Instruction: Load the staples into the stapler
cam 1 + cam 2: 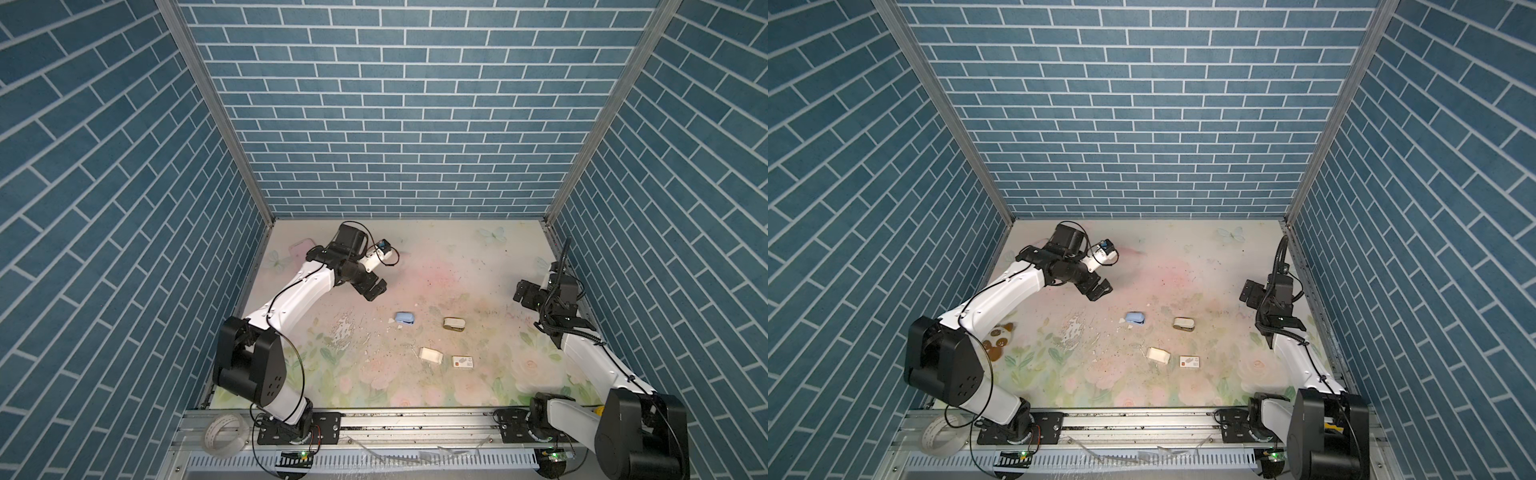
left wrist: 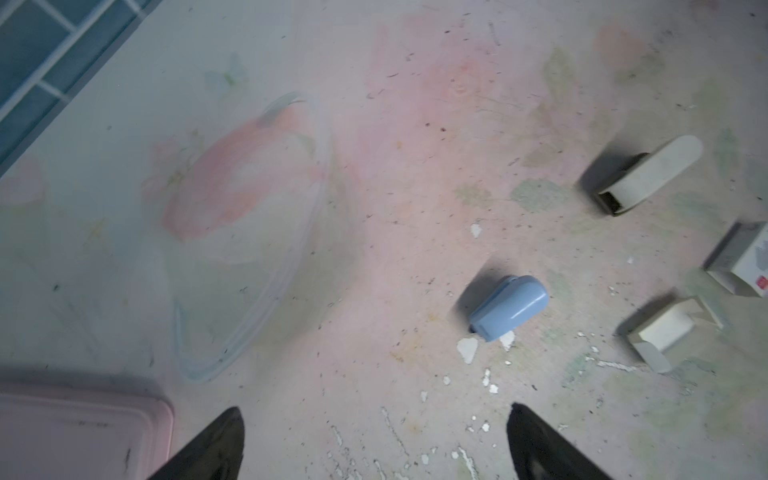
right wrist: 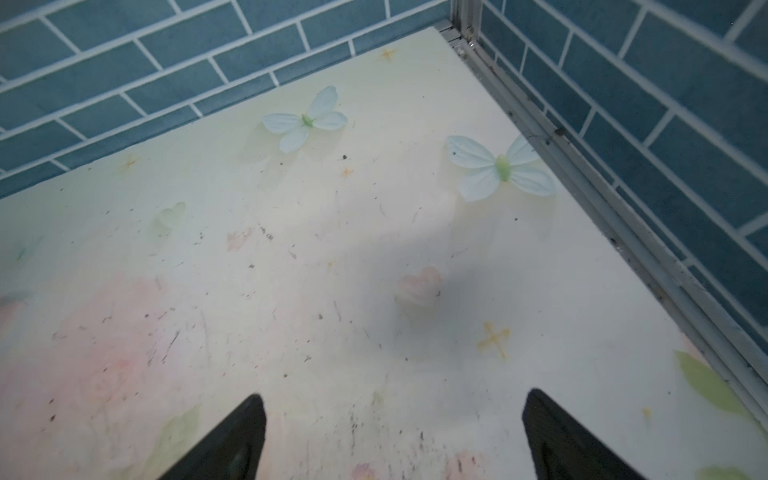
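Both top views: high at the front, looking steeply down over the whole table (image 1: pixel 457 257), left arm (image 1: pixel 299 291) and right arm (image 1: pixel 582 353) in frame; coverage nearly identical.
Left wrist view: close above the table, facing its middle; shares the blue stapler (image 2: pixel 509 307) with both top views.
Right wrist view: close, faces the far right corner (image 3: pixel 453 29).

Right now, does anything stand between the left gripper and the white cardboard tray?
Yes: the blue stapler lies on the table, roughly on the straight line from the left gripper to the white cardboard tray.
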